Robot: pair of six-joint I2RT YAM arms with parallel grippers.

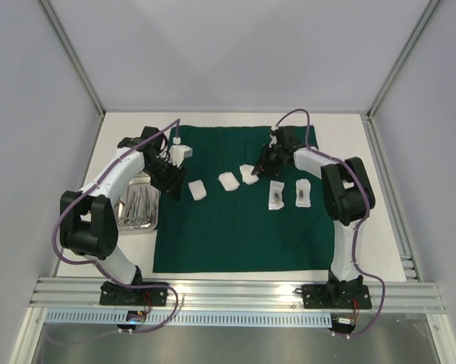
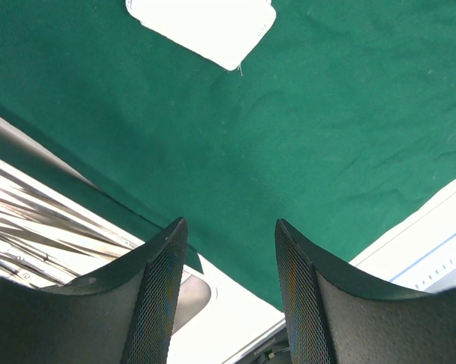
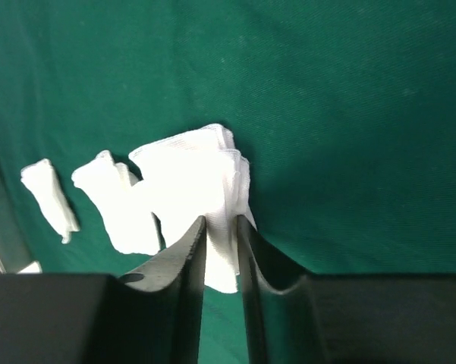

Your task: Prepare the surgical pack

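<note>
white gauze (image 3: 190, 167) is soft and light; we pinch its 3 o'clock edge, right gripper (image 3: 221, 222) clamped on it, left gripper (image 2: 230, 224) apart.

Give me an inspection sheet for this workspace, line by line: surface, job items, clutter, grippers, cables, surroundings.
Surface: white table with the green drape spread flat on it.
Job's things: steel tray at the drape's left edge, instruments inside. Two loose gauze pads lie on the drape. Two further pads each bear a dark item, too small to identify.
Clutter: nothing seen.
Grippers: left gripper open and empty, over the drape near the tray. Right gripper has its jaws closed on a gauze pad.
Cables: a purple cable loops along each arm.
Surroundings: grey walls, metal rail at the near edge.
</note>
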